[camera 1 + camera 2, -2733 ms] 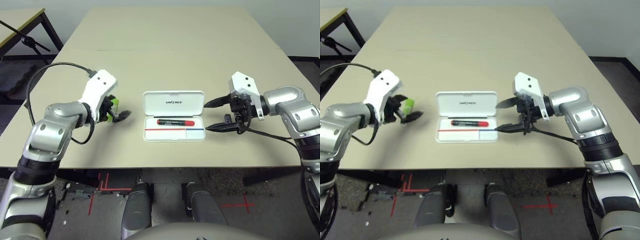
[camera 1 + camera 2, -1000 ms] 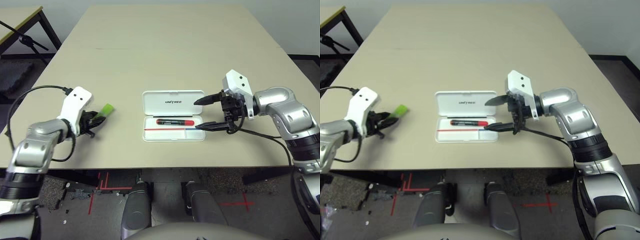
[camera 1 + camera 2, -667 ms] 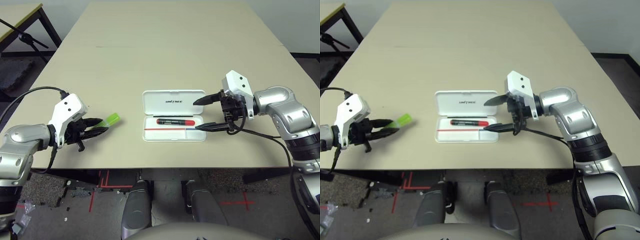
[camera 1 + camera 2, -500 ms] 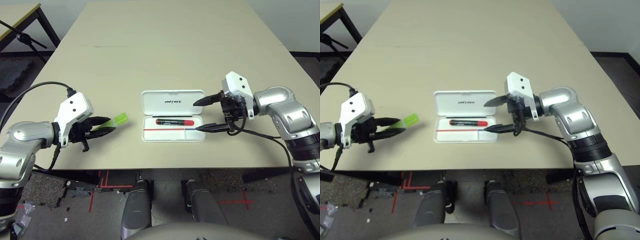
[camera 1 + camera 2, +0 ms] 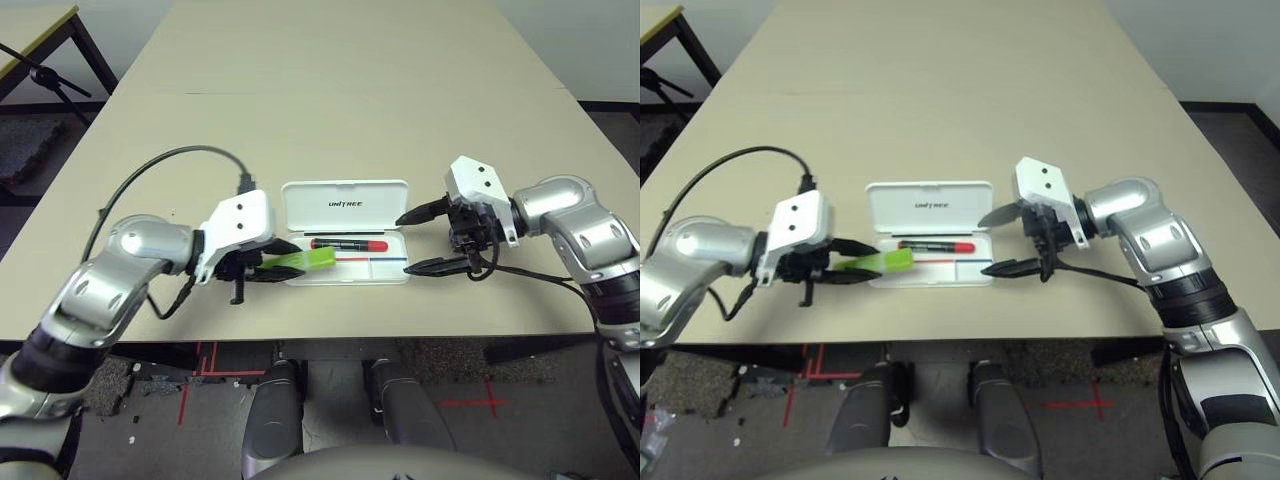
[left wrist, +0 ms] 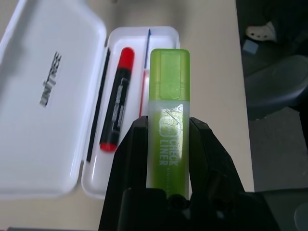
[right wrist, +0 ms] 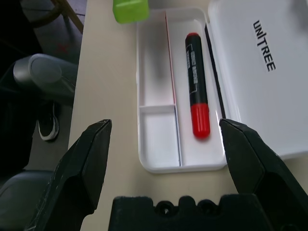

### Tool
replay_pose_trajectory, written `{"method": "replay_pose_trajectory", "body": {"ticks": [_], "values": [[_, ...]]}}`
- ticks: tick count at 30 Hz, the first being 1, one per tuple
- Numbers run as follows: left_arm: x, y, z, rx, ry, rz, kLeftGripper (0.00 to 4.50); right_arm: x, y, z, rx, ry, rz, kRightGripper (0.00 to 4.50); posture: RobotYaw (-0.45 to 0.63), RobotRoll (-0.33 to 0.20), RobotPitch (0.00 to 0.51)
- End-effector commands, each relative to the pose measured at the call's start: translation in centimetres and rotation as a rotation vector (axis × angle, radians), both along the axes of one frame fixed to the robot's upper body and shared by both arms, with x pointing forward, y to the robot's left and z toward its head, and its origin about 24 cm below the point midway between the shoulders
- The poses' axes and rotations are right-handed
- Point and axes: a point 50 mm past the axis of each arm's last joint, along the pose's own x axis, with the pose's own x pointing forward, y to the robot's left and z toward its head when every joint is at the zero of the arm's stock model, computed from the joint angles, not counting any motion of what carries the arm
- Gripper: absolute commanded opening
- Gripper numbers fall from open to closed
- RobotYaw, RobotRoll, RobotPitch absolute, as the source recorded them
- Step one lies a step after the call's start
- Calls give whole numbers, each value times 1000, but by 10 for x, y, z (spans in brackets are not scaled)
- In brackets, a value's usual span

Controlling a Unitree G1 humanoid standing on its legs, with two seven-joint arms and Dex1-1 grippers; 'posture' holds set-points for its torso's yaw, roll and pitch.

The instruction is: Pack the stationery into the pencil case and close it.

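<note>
Meanwhile, over at the white pencil case (image 5: 386,270), the left gripper (image 5: 301,259) has come in a long way. Half a second ago it stood well apart, out toward nine o'clock of the case; now its fingertips are at the tray's nine o'clock edge. Jaws clamped on the lime-green highlighter (image 5: 319,258), same grip as before. The highlighter's free end points roughly to three o'clock and has gone from bare table (image 5: 240,110) to above the tray's nine o'clock end. Touching the tray or not: not touching.

Right gripper (image 5: 403,246): at three o'clock of the case, drawn back a little; its lower finger reached over the tray's edge earlier and now sits just beside it. Jaws wide apart, nothing between the fingertips.

Marker (image 5: 350,244) unchanged, lying in the long compartment beside the hinge, bigger red end toward three o'clock. Lid (image 5: 345,191) open as before, on the twelve o'clock side, lettering showing.
</note>
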Motion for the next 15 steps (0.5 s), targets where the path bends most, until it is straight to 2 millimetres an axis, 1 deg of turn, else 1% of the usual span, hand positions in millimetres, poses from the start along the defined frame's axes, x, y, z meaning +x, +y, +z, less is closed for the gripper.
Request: {"method": "replay_pose_trajectory", "body": {"ticks": [1,7,15], "values": [[5,-9,-7,39,4,-34,1086,-4,-1,-2,-21,3,1,4500,-14,0,121],[15,-25,-17,74,0,-62,1086,-4,-4,-2,-31,-8,-19,4500,-36,0,109],[29,-34,-26,114,-16,-49,1086,-5,-9,-1,-44,-10,-43,4500,-55,0,100]]}}
